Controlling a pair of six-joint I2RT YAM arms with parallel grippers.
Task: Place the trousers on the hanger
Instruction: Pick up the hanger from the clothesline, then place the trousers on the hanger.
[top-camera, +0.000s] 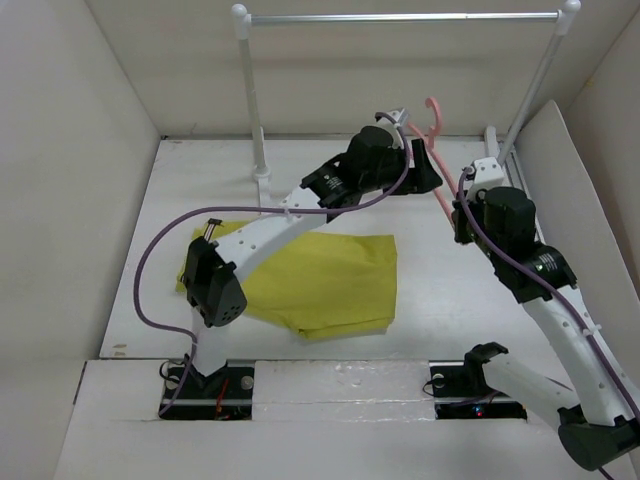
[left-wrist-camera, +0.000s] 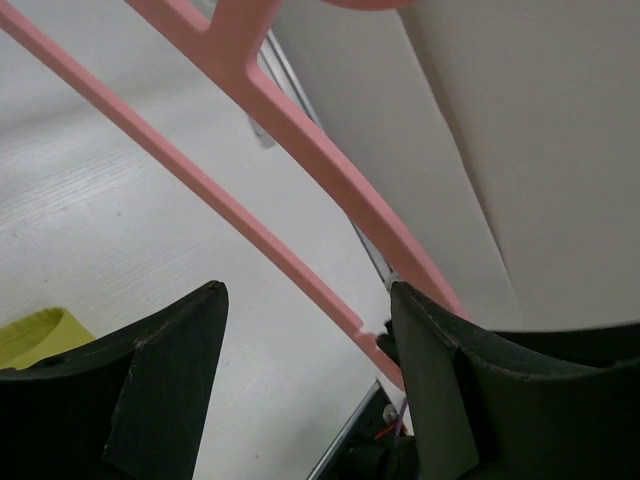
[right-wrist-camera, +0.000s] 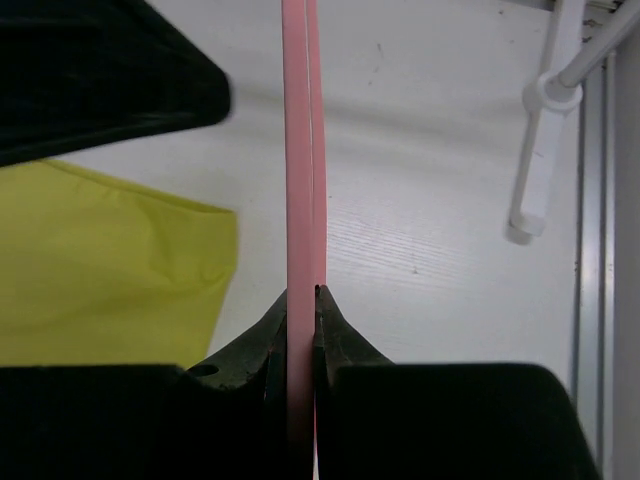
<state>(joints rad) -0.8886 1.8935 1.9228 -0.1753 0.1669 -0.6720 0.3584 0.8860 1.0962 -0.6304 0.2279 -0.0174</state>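
The trousers (top-camera: 320, 280) are a flat mustard yellow-green, one plain shade across all the cloth that shows. Under the trousers the table (top-camera: 450, 290) is white, with a faint grain. Beyond the trousers the rack (top-camera: 400, 17) has white posts and a silvery rail. The hanger (right-wrist-camera: 303, 150) is pale salmon pink throughout. The left arm (top-camera: 265, 240) and right arm (top-camera: 565, 325) are white with black joints — the left gripper (left-wrist-camera: 305, 290) and right gripper (right-wrist-camera: 303, 293) are matte black. A purple cable (top-camera: 150, 250) loops just beside the trousers. The walls (top-camera: 60, 150) are off-white.
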